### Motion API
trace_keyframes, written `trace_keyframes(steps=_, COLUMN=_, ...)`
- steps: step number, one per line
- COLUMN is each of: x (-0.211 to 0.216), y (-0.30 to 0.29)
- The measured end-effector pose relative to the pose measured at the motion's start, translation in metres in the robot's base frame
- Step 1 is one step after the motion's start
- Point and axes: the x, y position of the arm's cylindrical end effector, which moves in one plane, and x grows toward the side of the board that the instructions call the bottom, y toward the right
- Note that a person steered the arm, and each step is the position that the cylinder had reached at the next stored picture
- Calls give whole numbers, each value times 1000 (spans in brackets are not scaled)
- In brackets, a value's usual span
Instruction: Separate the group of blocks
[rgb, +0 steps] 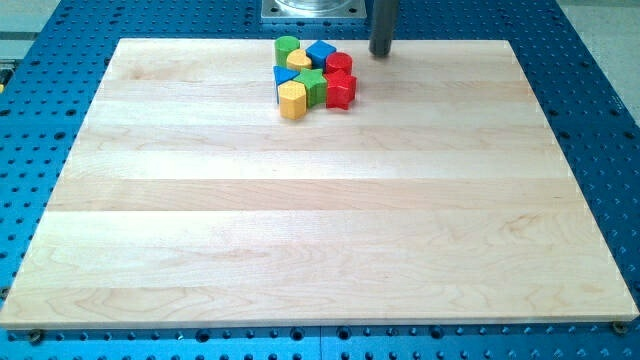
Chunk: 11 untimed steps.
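Eight clustered blocks (313, 73), several half-hidden

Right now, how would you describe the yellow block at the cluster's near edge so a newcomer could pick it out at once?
Start at the wooden board and look along its top edge, just left of my tip, where all the blocks sit bunched together. The yellow block is the cluster's bottom-left member, nearest the view's bottom. Unlike the smaller yellow piece buried mid-cluster, it stands at the outer corner, beside a green block.
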Motion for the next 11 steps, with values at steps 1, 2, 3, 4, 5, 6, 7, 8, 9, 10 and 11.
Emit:
trace_keyframes(steps=1, x=39, y=-33)
trace_keyframes(steps=2, x=-6, y=-21)
trace_keyframes(steps=3, x=4, y=-60)
trace_keyframes(steps=4, x=99, y=-129)
trace_keyframes(steps=5, x=104, y=-135)
trace_keyframes(steps=6, x=58, y=-122)
trace_keyframes(steps=7, x=59, y=-156)
trace_keyframes(steps=8, x=142, y=-193)
trace_keyframes(steps=9, x=146, y=-199)
trace_keyframes(steps=10, x=151, y=-202)
trace_keyframes(steps=11, x=193, y=-223)
